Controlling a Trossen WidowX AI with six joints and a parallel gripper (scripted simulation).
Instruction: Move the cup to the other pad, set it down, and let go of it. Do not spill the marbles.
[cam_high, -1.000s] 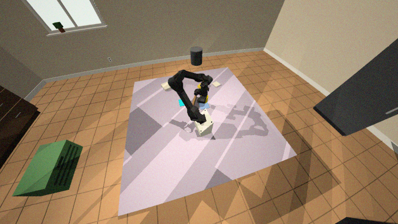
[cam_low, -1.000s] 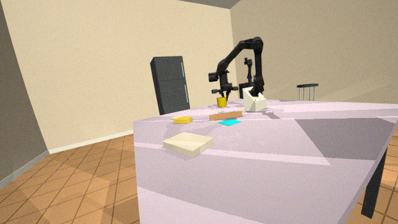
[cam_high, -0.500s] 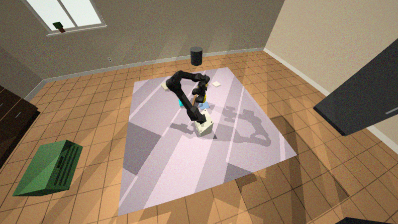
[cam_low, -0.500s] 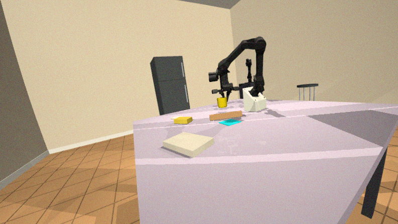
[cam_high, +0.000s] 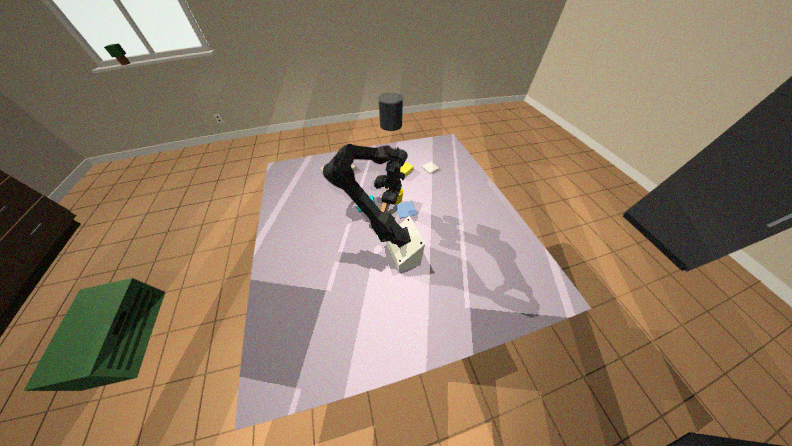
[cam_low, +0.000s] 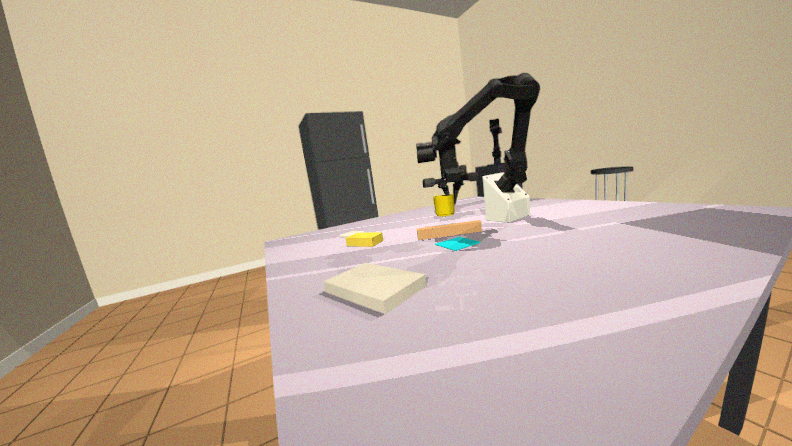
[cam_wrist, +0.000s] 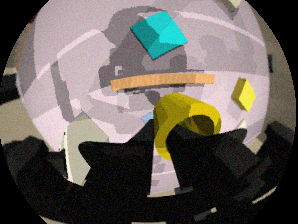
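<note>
A black robot arm reaches over a pale lilac counter (cam_low: 554, 310) and its end effector (cam_low: 450, 191) is clenched on the rim of a small yellow cup (cam_low: 443, 205), gripping it from above. In the exterior view the cup hangs upright, its base just above the counter surface rather than resting on it (the gap is slight and hard to be sure of). The cup's long axis runs vertically, in line with the downward-pointing fingers.

From the wrist view, the cup (cam_wrist: 184, 124) sits directly below the end effector, its open mouth facing up; no marbles can be made out inside. Beyond it lies a long wooden bar (cam_wrist: 162, 82), set crosswise, and past that bar a turquoise pad (cam_wrist: 158, 34). A light blue pad (cam_high: 407, 208) shows in the top view just beside the cup. Judging from this, the turquoise pad is the destination, so the coming move carries the cup over the wooden bar while keeping it level.

Also on the counter: a yellow block (cam_low: 364, 238) and a cream slab (cam_low: 374, 285), both well apart from the cup. No brands, labels or writing are legible anywhere.
</note>
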